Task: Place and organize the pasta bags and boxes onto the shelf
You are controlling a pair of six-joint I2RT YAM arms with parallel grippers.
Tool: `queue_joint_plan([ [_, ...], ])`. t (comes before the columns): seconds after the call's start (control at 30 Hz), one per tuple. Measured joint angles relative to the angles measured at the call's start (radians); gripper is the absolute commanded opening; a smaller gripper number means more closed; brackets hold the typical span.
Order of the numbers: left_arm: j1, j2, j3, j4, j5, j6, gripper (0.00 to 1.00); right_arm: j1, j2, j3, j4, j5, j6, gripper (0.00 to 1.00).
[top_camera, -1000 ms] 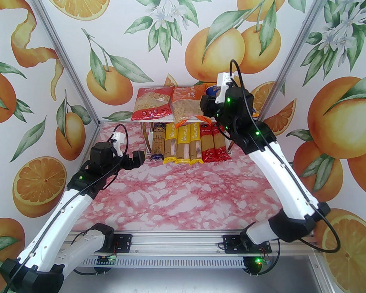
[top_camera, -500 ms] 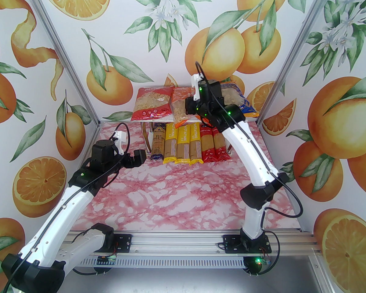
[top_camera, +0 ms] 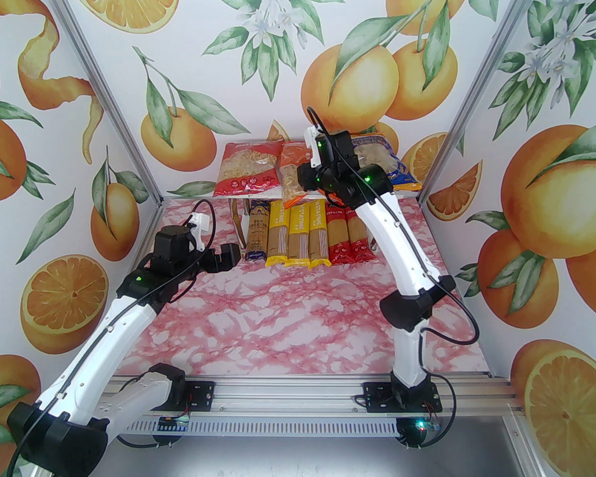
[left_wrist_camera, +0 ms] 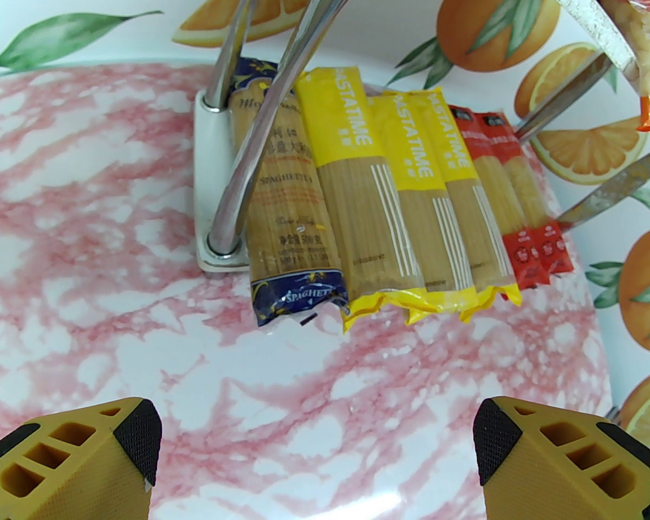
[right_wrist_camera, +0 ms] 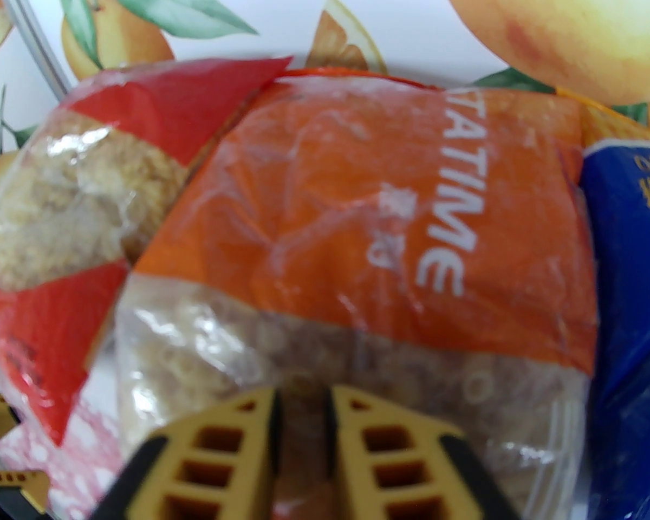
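Top external cam: red bag (top_camera: 248, 167), orange bag (top_camera: 290, 164) and blue bag (top_camera: 383, 159) sit side by side on the shelf's (top_camera: 408, 193) upper board, with six spaghetti packs (top_camera: 303, 234) lined up on the table under it. Right gripper (right_wrist_camera: 302, 398) is nosed up against the orange bag's clear window, fingers nearly together, and I can't tell if it's pinching the film. Left gripper (left_wrist_camera: 317, 436) hangs wide open over the table (left_wrist_camera: 86, 182) near the packs.
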Motion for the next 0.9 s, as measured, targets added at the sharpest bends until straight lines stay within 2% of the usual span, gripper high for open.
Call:
queue_joint_plan([
  [0.2, 0.0, -0.001, 0.0, -0.001, 0.006, 0.0, 1.0, 0.0, 0.029, 0.042, -0.018, -0.006, 0.003, 0.27],
  [0.33, 0.0, -0.006, 0.001, -0.005, 0.005, 0.001, 1.0, -0.001, 0.013, 0.003, 0.014, -0.01, 0.016, 0.31],
  [0.47, 0.0, -0.019, 0.001, -0.005, 0.003, 0.001, 1.0, -0.001, -0.094, -0.205, 0.168, -0.025, 0.037, 0.39],
  [0.67, 0.003, -0.031, 0.0, -0.005, -0.002, 0.002, 1.0, -0.001, -0.303, -0.548, 0.431, -0.032, 0.058, 0.37],
  [0.9, 0.009, -0.042, 0.0, -0.007, -0.006, 0.004, 1.0, -0.002, -0.493, -0.682, 0.632, -0.008, 0.066, 0.37],
])
